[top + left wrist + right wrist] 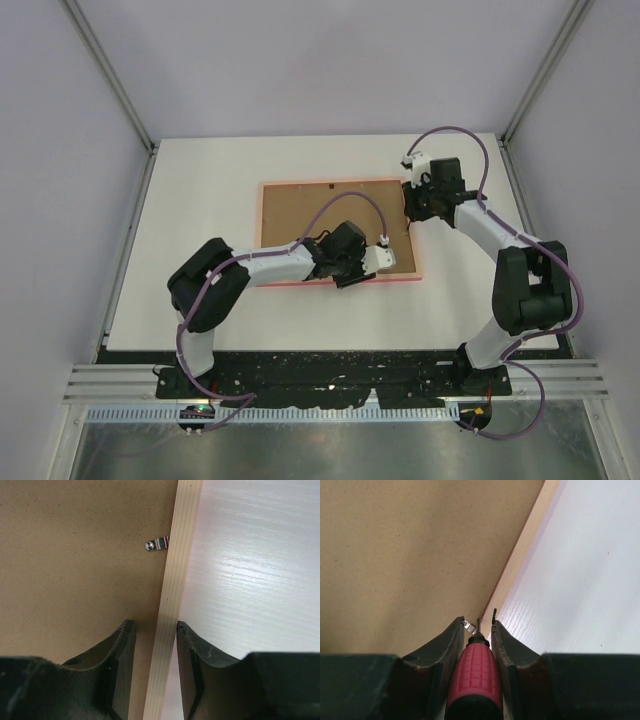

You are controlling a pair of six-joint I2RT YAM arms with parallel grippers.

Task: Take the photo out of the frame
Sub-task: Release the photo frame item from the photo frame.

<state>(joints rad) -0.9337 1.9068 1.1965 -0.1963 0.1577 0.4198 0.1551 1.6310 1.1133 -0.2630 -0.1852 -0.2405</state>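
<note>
The frame [340, 183] lies face down on the white table, thin pink rim around its brown back board [300, 215]. The photo is hidden under the board. My left gripper [387, 262] is closed on the frame's near edge by the right corner; in the left wrist view [155, 625] its jaws straddle the pale wood rail [175, 580], with a metal clip [156, 544] further along. My right gripper [408, 212] is shut on a red-handled screwdriver [472, 675] at the frame's right edge; its tip rests at a metal clip [467, 625].
The white table [200, 200] extends around the frame on all sides. Grey enclosure walls and metal posts [130, 110] stand at the left, right and back. The arm bases sit on a black rail [330, 375] at the near edge.
</note>
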